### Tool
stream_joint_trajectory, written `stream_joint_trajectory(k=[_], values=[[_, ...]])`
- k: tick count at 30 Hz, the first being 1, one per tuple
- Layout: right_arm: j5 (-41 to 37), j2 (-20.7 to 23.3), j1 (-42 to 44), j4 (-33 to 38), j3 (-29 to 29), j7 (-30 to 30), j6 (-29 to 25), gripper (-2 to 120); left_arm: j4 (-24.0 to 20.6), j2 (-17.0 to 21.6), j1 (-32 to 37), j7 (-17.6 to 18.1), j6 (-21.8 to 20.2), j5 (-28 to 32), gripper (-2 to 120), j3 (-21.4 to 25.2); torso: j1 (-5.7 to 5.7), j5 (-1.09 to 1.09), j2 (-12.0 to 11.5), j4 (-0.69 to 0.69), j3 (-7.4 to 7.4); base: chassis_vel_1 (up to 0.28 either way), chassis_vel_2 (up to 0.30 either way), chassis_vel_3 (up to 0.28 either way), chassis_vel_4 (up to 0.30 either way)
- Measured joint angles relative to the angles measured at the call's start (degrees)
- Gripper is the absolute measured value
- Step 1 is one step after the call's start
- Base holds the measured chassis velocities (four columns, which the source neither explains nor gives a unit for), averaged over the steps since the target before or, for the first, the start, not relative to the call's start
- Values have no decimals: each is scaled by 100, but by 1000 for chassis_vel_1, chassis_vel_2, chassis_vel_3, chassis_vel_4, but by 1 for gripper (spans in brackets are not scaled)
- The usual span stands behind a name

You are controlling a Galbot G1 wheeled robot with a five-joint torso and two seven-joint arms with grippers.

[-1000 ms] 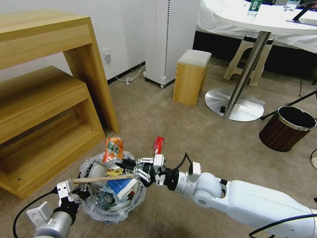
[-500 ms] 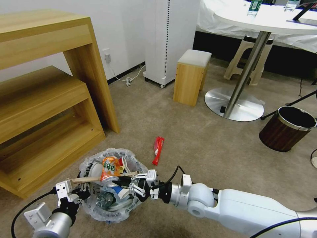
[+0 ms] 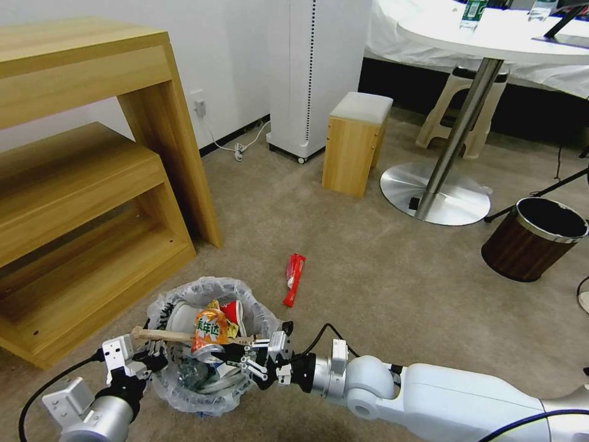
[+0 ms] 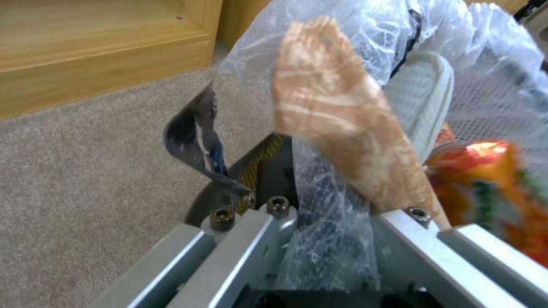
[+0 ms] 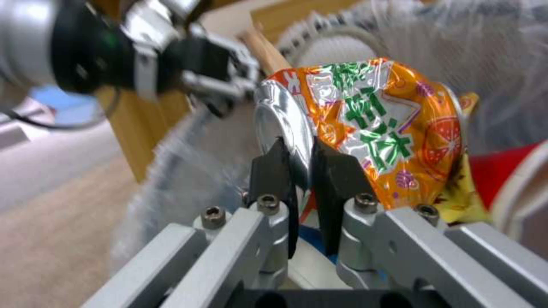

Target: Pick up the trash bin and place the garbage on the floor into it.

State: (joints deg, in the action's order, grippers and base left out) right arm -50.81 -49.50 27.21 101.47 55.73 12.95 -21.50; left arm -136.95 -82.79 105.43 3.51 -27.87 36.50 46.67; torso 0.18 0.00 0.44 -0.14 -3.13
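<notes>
The trash bin [image 3: 184, 393], black with a crinkly bag puffed over its rim, stands on the beige floor [image 3: 380, 276] close in front of me. My left gripper [image 3: 150, 358] is shut on its left rim and the bag [image 4: 325, 248]. Inside lie white slippers [image 3: 181, 316], a red cup [image 3: 232, 310] and a wooden stick [image 3: 165, 335]. My right gripper [image 3: 222, 352] is over the bin's mouth, shut on the rim of a crushed orange can [image 3: 210, 328]. The right wrist view shows its black fingers [image 5: 274, 164] pinching that can [image 5: 376, 128]. A red wrapper [image 3: 294, 279] lies on the carpet beyond the bin.
A wooden shelf unit [image 3: 92, 184] stands close on the left. Farther off are a small wooden stool [image 3: 354, 144], a white tower unit [image 3: 313, 73], a round table's metal foot [image 3: 435, 196] and a dark brown bin with a metal rim [image 3: 532, 238] on the right.
My right gripper has carried the orange can down from above the bin's far rim into the bin's mouth, drawing back toward me. The left gripper and bin stayed put.
</notes>
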Motion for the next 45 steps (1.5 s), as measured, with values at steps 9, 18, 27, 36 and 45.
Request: stream_joint_trajectory(k=[9, 18, 27, 36, 45], values=[[257, -42, 36, -78, 12, -307, 74, 7, -5, 14, 27, -9, 30, -9, 1, 3, 0, 0, 0, 0, 0, 0, 0, 0, 0], [142, 34, -9, 198, -34, -305, 93, 31, 80, 72, -29, -24, 34, 40, 1, 59, 0, 0, 0, 0, 0, 0, 0, 0, 0], [151, 120, 24, 326, -157, -293, 78, 60, 126, 98, -32, -23, 25, 70, 1, 78, 0, 0, 0, 0, 0, 0, 0, 0, 0], [84, 20, 135, 489, -665, -432, 61, 89, 180, 83, -21, -35, 34, 7, 1, 46, 0, -1, 0, 0, 0, 0, 0, 0, 0], [-269, -140, 335, 651, -1846, -1130, 135, 100, 179, 98, 10, -37, 46, 11, 1, 92, 0, 0, 0, 1, 0, 0, 0, 0, 0]])
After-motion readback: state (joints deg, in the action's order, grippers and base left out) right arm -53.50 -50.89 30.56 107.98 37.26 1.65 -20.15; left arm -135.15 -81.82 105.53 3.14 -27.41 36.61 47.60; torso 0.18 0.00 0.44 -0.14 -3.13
